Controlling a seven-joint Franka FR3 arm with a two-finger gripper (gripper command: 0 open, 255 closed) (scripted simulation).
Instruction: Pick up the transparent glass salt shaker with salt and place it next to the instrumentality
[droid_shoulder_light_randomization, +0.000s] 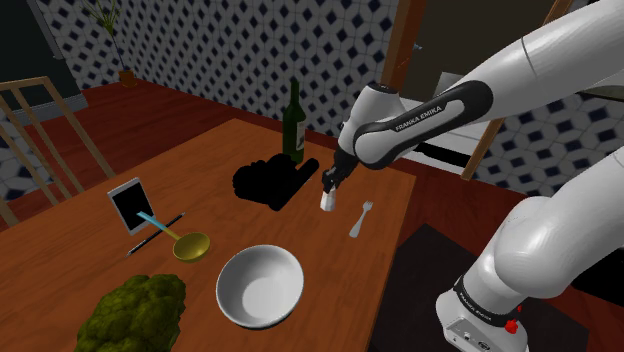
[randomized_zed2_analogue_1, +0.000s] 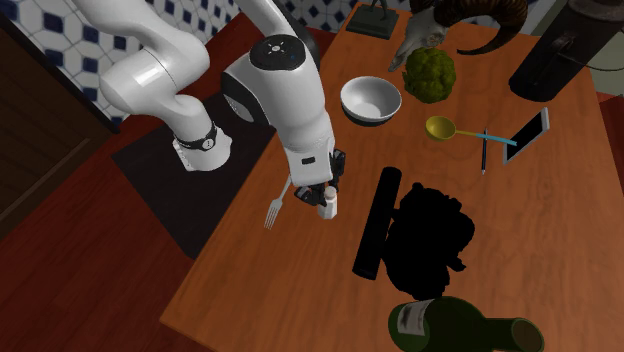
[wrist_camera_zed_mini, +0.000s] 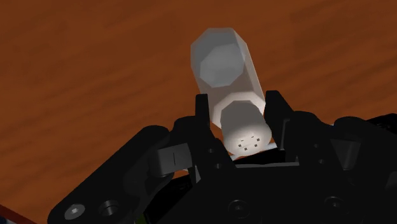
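Observation:
A pale, translucent salt shaker (wrist_camera_zed_mini: 222, 63) with a holed white cap sits between the two black fingers of my gripper (wrist_camera_zed_mini: 240, 105), which is shut on it just below the cap. In the shoulder view the shaker (droid_shoulder_light_randomization: 326, 201) hangs upright under the gripper (droid_shoulder_light_randomization: 330, 186), at or just above the wooden table (droid_shoulder_light_randomization: 200, 160); I cannot tell if it touches. A shapeless all-black object (droid_shoulder_light_randomization: 272, 181) lies just to the shaker's left. In the second exterior view the shaker (randomized_zed2_analogue_1: 328, 206) stands between a fork (randomized_zed2_analogue_1: 272, 212) and that black object (randomized_zed2_analogue_1: 425, 235).
A green wine bottle (droid_shoulder_light_randomization: 293, 125) stands behind the black object. The fork (droid_shoulder_light_randomization: 360, 218) lies right of the shaker. Nearer the front are a white bowl (droid_shoulder_light_randomization: 260, 285), a yellow spoon (droid_shoulder_light_randomization: 190, 245), a pen (droid_shoulder_light_randomization: 155, 232), a propped phone (droid_shoulder_light_randomization: 130, 205) and a green leafy lump (droid_shoulder_light_randomization: 135, 312).

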